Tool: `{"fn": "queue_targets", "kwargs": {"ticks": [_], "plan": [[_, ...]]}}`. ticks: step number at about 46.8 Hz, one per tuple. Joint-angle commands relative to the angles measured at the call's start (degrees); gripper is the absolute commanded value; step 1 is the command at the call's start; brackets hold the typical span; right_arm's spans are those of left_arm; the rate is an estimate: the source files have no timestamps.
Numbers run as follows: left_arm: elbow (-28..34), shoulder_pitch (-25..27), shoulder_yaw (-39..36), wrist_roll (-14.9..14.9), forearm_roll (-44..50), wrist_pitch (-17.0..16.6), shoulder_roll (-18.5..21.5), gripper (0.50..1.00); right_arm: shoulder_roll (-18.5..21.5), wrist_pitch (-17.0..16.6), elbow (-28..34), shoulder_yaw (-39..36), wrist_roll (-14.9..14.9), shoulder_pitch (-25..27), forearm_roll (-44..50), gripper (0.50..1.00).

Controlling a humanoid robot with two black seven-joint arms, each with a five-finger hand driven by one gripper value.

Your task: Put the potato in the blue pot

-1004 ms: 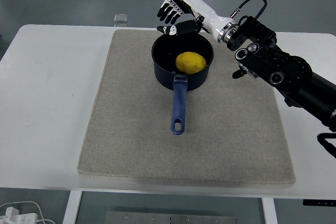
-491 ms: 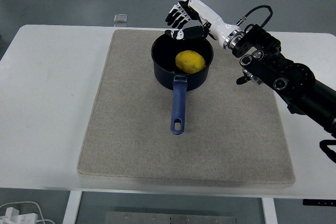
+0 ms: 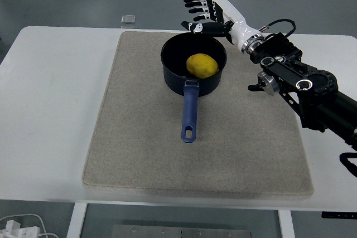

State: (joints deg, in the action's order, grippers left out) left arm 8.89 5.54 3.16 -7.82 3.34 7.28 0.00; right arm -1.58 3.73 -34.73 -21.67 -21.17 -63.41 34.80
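No legible text or labels anywhere.

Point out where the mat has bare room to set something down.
Free: the mat left of the blue pot, right of its handle, and along the near edge. Crowded: the far strip, where the pot holds the potato and the right hand hovers, fingers spread.

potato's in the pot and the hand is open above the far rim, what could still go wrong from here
1. The right hand hovers open close to the far rim of the blue pot; dropping while pulling away, its fingers might clip the rim and shift the pot on the mat.
2. The pot's handle sticks out toward the near edge; a sweep of the right arm across the mat could catch it and tip out the potato.
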Motion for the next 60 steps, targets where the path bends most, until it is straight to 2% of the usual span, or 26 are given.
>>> {"fn": "queue_targets", "kwargs": {"ticks": [1, 9, 16, 24, 28, 34, 45, 51, 60], "plan": [[0.1, 0.0, 0.0, 0.0, 0.0, 0.0, 0.0, 0.999, 0.0, 0.3, 0.0, -1.6, 0.1, 0.9, -0.1, 0.924], [0.2, 0.0, -0.1, 0.0, 0.0, 0.0, 0.0, 0.999, -0.1, -0.1, 0.0, -4.7, 1.2, 2.5, -5.0, 0.924], [0.3, 0.0, -0.1, 0.0, 0.0, 0.0, 0.0, 0.999, -1.6, 0.0, 0.9, -5.0, 4.7, 2.3, -19.0, 0.924], [0.3, 0.0, -0.1, 0.0, 0.0, 0.0, 0.0, 0.999, -3.0, -0.3, 3.1, -5.1, 5.0, 2.1, -33.9, 0.924], [0.3, 0.0, -0.1, 0.0, 0.0, -0.1, 0.0, 0.999, -3.5, 0.0, 3.3, -5.0, 5.6, 2.2, -38.1, 0.924], [0.4, 0.0, -0.1, 0.0, -0.1, 0.0, 0.0, 0.999, -4.3, 0.2, 3.4, -5.1, 7.4, 2.5, -40.0, 0.924], [0.4, 0.0, -0.1, 0.0, -0.1, 0.0, 0.0, 0.999, -5.4, 0.0, 3.8, -5.2, 6.5, 2.9, -39.9, 0.924], [0.4, 0.0, -0.1, 0.0, -0.1, 0.0, 0.0, 0.999, -5.5, 0.0, 4.7, -5.2, 4.6, 2.9, -39.9, 0.924], [0.4, 0.0, -0.1, 0.0, -0.1, 0.0, 0.0, 0.999, -5.7, -0.3, 7.5, -5.1, 4.4, 3.2, -39.9, 0.924]]}}
